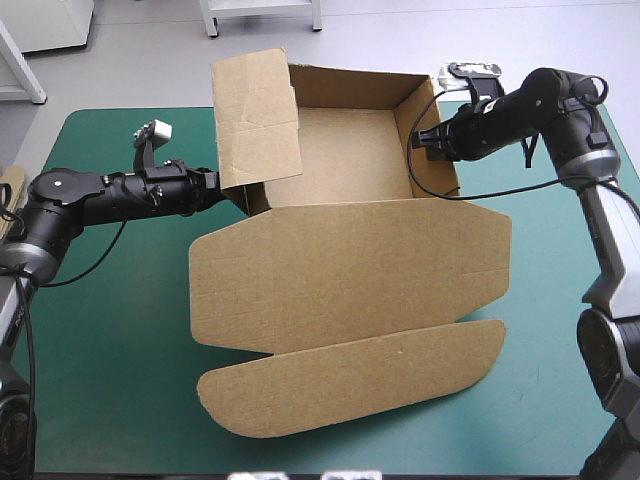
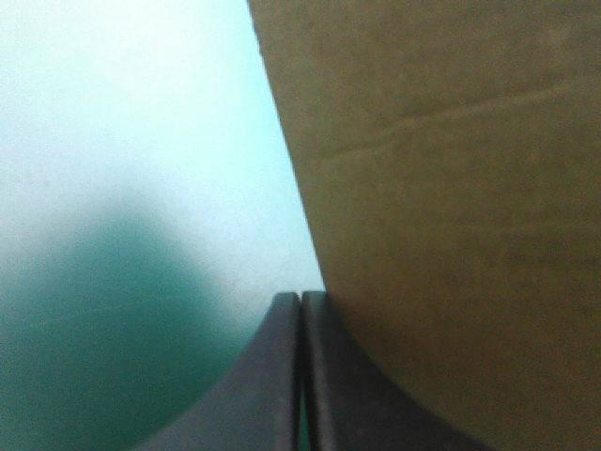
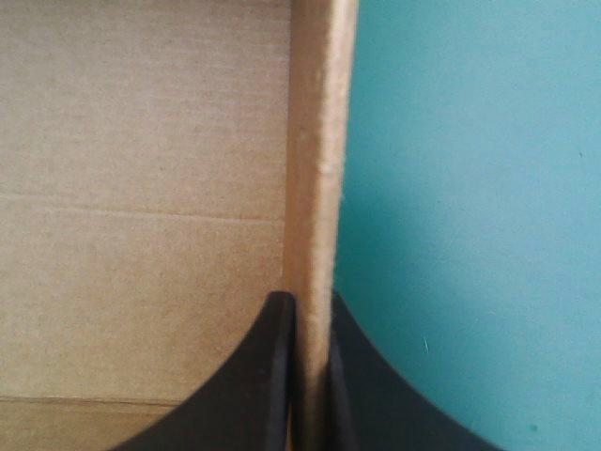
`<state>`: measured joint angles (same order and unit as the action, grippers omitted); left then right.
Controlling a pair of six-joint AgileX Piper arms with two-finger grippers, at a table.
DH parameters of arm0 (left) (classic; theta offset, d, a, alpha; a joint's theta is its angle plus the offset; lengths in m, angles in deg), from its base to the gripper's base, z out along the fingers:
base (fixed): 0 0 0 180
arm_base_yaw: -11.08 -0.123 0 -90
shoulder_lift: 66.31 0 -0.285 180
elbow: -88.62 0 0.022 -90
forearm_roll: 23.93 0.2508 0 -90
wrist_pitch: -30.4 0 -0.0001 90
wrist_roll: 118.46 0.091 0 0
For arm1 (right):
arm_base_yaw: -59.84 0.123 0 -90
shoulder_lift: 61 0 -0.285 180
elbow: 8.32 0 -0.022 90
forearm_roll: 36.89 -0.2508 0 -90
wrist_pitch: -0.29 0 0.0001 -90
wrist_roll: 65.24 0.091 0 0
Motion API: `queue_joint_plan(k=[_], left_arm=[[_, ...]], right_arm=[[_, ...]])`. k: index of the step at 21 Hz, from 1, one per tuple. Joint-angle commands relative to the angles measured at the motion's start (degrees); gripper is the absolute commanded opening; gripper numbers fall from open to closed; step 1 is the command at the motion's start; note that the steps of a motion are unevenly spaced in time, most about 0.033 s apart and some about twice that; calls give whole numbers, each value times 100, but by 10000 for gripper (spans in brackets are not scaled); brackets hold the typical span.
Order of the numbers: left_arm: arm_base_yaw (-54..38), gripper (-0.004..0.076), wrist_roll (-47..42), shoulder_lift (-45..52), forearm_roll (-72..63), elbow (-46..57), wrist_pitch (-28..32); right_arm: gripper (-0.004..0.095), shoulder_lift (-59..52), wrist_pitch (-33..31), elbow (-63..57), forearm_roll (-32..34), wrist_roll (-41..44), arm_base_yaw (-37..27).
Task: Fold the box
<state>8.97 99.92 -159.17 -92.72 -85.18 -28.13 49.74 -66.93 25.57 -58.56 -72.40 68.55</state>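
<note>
Above the surface, the right end effector pinches the right wall of the box. The left end effector, pressed together, touches the tall left flap, which should fold inward next.

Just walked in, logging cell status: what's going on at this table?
A robot is folding a brown cardboard box on the teal-green table cover. The right hand is pinched on the top edge of the tray's right wall. The left hand is shut beside the box's left side, with no board between its fingers. The far part forms an open tray with a tall left flap standing up. The wide lid panel lies flat on the near side.
</note>
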Motion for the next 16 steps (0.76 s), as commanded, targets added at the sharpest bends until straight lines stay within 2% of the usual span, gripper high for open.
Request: queue_joint_plan(k=[1, 4, 16], left_arm=[[18, -9, -137, 262, -223, -224, 63], [18, -8, -248, 272, 92, -224, 161], [18, -8, -273, 272, 45, -224, 171]], right_arm=[[-13, -273, 65, 148, 161, -68, -15], [-13, -273, -19, 148, 319, -68, -15], [-13, -273, -16, 148, 124, -82, -15]])
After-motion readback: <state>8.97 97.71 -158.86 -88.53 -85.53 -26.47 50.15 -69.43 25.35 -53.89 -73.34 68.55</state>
